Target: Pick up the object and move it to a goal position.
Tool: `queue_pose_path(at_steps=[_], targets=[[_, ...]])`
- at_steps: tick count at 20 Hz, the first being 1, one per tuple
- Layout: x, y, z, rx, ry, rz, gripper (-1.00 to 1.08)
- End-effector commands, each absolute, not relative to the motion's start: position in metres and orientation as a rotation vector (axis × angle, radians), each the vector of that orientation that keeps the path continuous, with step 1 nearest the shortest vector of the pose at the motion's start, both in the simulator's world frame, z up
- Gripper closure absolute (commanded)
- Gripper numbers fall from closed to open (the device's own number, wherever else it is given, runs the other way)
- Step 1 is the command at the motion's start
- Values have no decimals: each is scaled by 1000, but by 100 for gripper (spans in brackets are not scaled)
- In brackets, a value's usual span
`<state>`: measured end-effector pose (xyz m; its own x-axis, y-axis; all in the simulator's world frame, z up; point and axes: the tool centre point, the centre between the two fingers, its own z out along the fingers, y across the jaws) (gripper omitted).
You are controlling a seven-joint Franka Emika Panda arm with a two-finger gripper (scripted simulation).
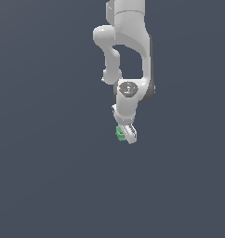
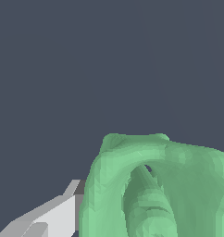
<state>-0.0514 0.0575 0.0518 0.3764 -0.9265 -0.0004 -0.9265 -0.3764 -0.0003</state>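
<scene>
The object (image 1: 119, 133) is a small bright green knobbly piece held at the tip of my white gripper (image 1: 125, 134), which hangs from the arm in the middle of the exterior view. In the wrist view the object (image 2: 155, 185) fills the near field, showing a curved, stepped green body with a hollow in it. One white finger (image 2: 56, 215) presses against its side; the other finger is almost wholly hidden behind the green piece. The gripper is shut on the object. No goal marker shows in either view.
A plain dark grey-blue surface (image 1: 49, 176) lies all around. The arm's white links (image 1: 128, 46) rise above the gripper toward the top of the exterior view.
</scene>
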Motion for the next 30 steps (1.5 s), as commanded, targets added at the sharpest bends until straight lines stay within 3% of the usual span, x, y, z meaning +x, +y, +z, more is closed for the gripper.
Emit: queue_pose_path(at_steps=[1, 30], targets=[[-55, 49, 59, -2604, 1755, 0, 108], [-140, -150, 237, -2604, 1756, 2, 108]])
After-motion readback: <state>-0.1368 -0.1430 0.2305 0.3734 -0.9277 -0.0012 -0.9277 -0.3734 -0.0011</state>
